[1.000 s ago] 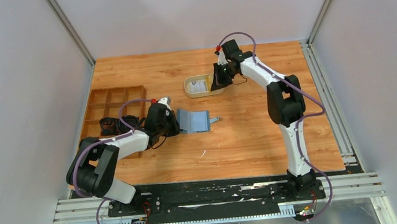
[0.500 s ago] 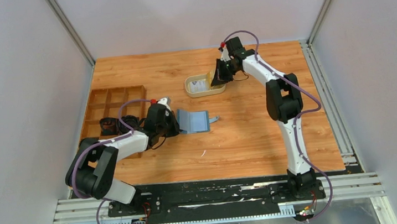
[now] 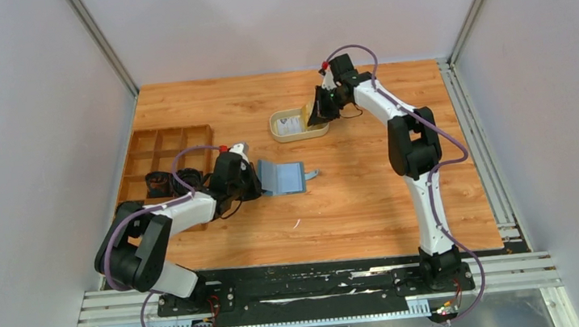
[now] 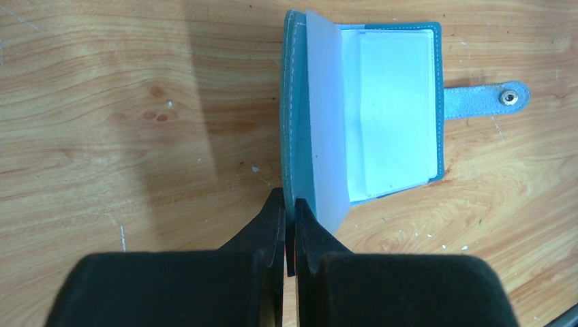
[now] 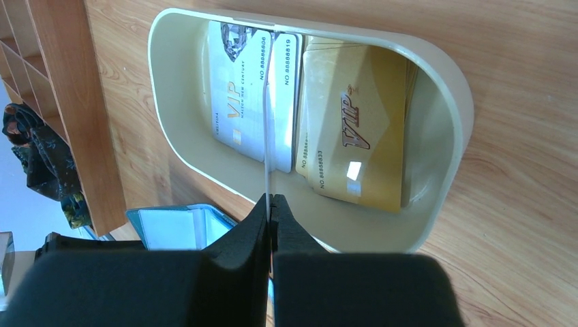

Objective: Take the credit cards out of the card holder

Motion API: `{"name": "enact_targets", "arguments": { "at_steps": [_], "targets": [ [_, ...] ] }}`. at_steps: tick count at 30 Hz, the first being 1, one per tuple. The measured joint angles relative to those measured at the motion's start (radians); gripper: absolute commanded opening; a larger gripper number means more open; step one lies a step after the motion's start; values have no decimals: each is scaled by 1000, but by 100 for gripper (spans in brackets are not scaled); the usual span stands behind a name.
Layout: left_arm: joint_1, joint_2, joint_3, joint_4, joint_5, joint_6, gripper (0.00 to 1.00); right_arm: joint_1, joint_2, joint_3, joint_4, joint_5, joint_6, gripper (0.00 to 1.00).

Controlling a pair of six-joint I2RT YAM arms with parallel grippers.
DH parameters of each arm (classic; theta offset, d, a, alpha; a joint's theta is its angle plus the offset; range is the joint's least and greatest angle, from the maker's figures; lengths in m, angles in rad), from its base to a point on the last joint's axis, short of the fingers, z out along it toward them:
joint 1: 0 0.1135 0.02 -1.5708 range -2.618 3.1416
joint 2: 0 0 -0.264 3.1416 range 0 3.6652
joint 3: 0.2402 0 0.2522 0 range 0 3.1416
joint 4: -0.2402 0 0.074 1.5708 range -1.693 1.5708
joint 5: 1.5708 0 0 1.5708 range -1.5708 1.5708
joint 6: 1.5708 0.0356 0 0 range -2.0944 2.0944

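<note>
The teal card holder lies open on the wooden table, snap tab to the right and pale clear pockets showing inside. My left gripper is shut on the edge of its raised cover and props it upright. My right gripper is shut on a thin credit card, seen edge-on. It hangs over the beige oval tray. A white VIP card and a gold VIP card lie flat in that tray. In the top view my right gripper is at the tray's right end.
A brown wooden compartment box stands at the left, with dark cloth items in its near cells, right behind my left arm. The tray sits mid-table toward the back. Grey walls enclose the table.
My right gripper has shifted toward the back over the tray's right end, card still pinched. The left gripper and the card holder have stayed put.
</note>
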Motion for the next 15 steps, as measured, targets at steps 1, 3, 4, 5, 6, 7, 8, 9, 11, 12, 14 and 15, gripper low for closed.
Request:
{"name": "enact_targets", "arguments": {
  "at_steps": [1,3,4,5,6,7,8,9,11,12,14,15],
  "targets": [
    [0,-1,-1,0,0,0,0,-1,0,-2,0,0,0,0],
    [0,-2,-2,0,0,0,0,-3,0,-4,0,0,0,0],
    [0,-4,-2,0,0,0,0,-4,0,-5,0,0,0,0],
    [0,-6,-4,0,0,0,0,-6,0,-9,1,0,0,0],
    [0,-7,-6,0,0,0,0,-8,0,-11,1,0,0,0],
    [0,-9,-8,-1,0,0,0,-10,0,-14,2,0,0,1],
    [0,-10,-8,0,0,0,0,-11,0,-17,1,0,0,1],
    [0,-10,-8,0,0,0,0,-13,0,-21,1,0,0,1],
    [0,-12,-11,1,0,0,0,-16,0,-27,2,0,0,1],
    [0,-13,-13,1,0,0,0,-16,0,-30,2,0,0,1],
    [0,-14,-14,1,0,0,0,-16,0,-35,1,0,0,2],
    [0,-15,-14,1,0,0,0,-16,0,-39,1,0,-1,4]
  ]
}}
